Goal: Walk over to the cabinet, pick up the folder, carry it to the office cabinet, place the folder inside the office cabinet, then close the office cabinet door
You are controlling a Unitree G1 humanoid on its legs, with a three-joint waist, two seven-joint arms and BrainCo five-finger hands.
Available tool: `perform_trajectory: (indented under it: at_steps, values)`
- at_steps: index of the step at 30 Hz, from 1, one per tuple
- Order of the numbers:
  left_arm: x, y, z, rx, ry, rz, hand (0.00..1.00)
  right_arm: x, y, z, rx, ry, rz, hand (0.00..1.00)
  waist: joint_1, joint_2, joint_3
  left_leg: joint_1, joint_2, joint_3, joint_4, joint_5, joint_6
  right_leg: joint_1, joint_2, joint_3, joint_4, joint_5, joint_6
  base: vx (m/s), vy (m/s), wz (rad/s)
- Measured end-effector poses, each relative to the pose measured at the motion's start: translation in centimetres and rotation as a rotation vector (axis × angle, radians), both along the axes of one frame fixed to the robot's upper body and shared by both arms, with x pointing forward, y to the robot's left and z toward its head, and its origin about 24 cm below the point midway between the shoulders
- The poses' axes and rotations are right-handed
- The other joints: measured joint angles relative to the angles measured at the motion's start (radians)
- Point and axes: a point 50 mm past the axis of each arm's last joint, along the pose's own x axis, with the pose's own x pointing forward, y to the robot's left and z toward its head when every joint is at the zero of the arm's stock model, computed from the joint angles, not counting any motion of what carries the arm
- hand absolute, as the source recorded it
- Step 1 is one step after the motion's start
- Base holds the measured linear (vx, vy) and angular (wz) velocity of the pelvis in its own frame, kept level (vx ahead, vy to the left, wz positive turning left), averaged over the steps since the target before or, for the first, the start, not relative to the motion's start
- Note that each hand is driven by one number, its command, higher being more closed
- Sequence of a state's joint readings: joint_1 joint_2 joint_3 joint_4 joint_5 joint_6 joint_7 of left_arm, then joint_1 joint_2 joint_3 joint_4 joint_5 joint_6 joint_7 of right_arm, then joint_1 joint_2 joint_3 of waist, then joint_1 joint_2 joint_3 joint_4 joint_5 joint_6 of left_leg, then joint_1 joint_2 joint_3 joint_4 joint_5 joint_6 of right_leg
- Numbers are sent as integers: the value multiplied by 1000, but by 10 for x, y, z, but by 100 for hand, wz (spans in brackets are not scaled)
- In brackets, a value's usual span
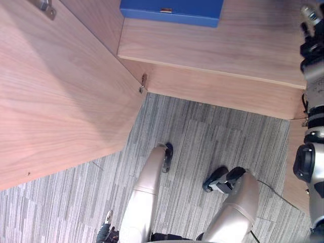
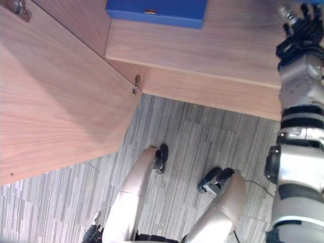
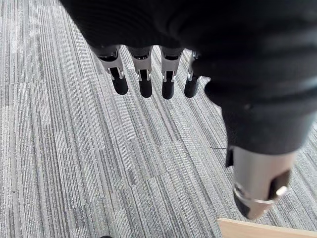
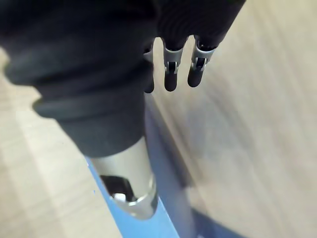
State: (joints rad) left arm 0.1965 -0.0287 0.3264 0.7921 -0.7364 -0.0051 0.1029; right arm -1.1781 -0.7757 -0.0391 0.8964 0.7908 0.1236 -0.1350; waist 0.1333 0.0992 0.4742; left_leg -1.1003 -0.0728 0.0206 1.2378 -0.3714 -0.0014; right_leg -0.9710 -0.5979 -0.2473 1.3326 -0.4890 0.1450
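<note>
The blue folder (image 1: 172, 11) lies flat on the wooden shelf (image 1: 243, 45) inside the office cabinet, at the far edge of the eye views. My right hand (image 2: 298, 23) hovers over the shelf's right end, well to the right of the folder and apart from it. In the right wrist view its fingers (image 4: 171, 74) hang straight and hold nothing, and the folder's blue edge (image 4: 148, 228) shows past the thumb. My left hand (image 3: 143, 79) hangs low over the carpet with relaxed, straight fingers and is empty.
The cabinet's wooden door (image 1: 55, 101) stands swung open on the left, hinged at the shelf's corner (image 1: 143, 83), with a metal fitting (image 1: 45, 7) near its top. Grey striped carpet (image 1: 202, 136) lies below the shelf's front edge.
</note>
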Motion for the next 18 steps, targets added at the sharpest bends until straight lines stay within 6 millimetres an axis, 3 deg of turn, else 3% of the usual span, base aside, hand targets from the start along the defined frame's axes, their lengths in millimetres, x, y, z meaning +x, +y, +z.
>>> perform_trajectory:
  at_steps: [11, 18]
  values:
    - [10, 42, 9, 89, -42, 49, 0, 3, -10, -21, -350, 254, -48, 0, 2, -6, -4, 14, 31, 1, 1, 6, -9, 3, 25, 1, 1, 4, -30, 36, -34, -7]
    - [21, 55, 16, 115, -104, 34, 0, 10, 0, -44, -536, 370, 10, 0, 11, -20, -19, 69, 55, 16, -56, 24, -19, 34, 53, 1, -48, 22, -60, 38, -46, -11]
